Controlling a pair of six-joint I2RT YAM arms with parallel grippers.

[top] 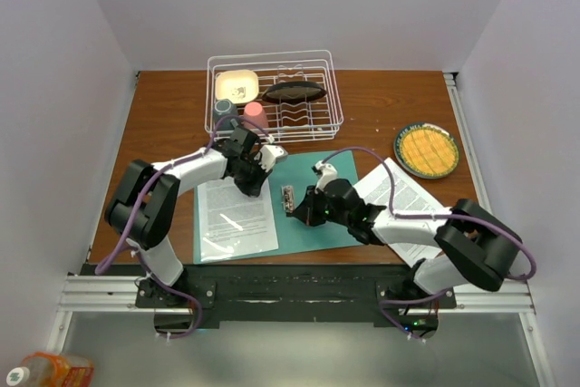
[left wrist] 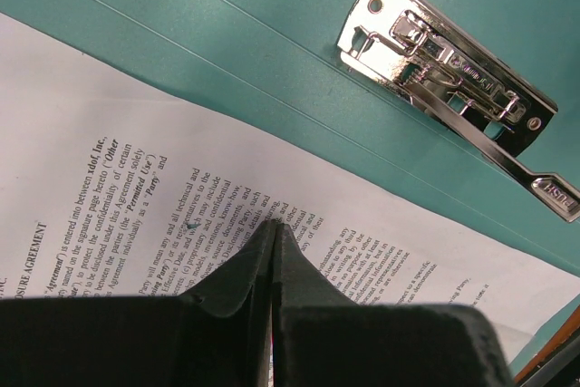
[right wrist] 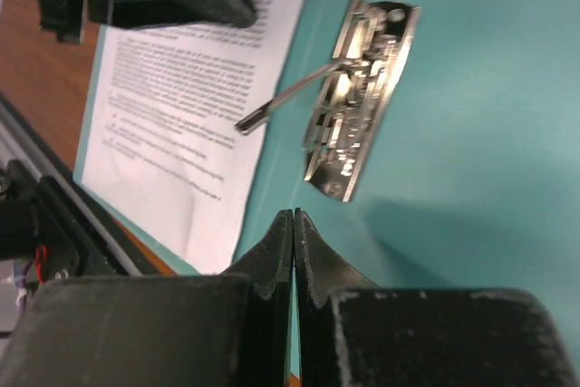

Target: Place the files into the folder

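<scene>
The teal folder [top: 304, 172] lies open on the table. A printed white sheet of the files [top: 234, 219] rests flat on its left half. More sheets [top: 405, 198] lie to the right, partly under the right arm. The metal clip [top: 287, 198] sits at the spine with its lever [left wrist: 507, 156] sticking out. My left gripper [left wrist: 275, 224] is shut, its tips low over the sheet [left wrist: 118, 169] with nothing seen between them. My right gripper [right wrist: 294, 213] is shut too, empty, just above the bare folder [right wrist: 471, 133] near the clip [right wrist: 358, 97].
A white wire dish rack [top: 272, 59] at the back holds cups, a bowl and a dark dish. A plate [top: 426, 151] with a yellow grid pattern sits at the right. White walls close in both sides. A bottle [top: 45, 371] lies below the table's near-left edge.
</scene>
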